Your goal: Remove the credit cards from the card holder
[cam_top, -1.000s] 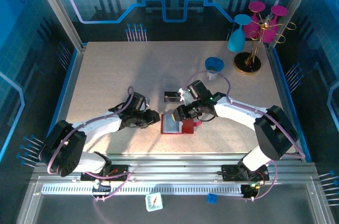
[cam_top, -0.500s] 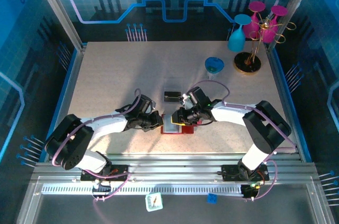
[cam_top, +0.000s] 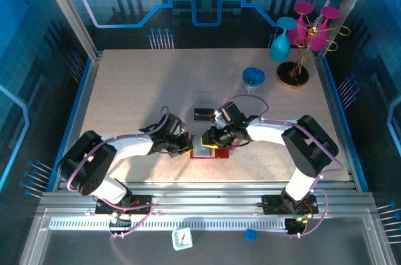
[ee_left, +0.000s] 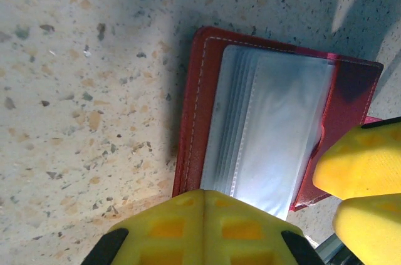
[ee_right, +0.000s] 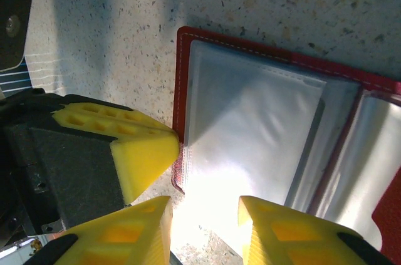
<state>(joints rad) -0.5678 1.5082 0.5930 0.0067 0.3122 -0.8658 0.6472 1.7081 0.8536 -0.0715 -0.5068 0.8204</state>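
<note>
The card holder [cam_top: 220, 151] was laid open on the surface [cam_top: 125, 89], near the middle of its front edge, with clear sleeves [ee_left: 276, 121] fanned inside the red cover. Whether cards sat in the sleeves could not be told. A black card [cam_top: 202, 114] was seen flat on the surface at 12 o'clock of the holder, near it but apart. The left hand [cam_top: 189, 145] was set at the holder's 9 o'clock side, its fingers pressed together and the tip touching the red edge. The right hand [ee_right: 202, 208] was held low over the holder from 2 o'clock, its yellow fingers [ee_right: 276, 227] parted by a narrow gap above the sleeves, nothing gripped. A blue cup [cam_top: 253, 77] was stood well apart at 1 o'clock.
</note>
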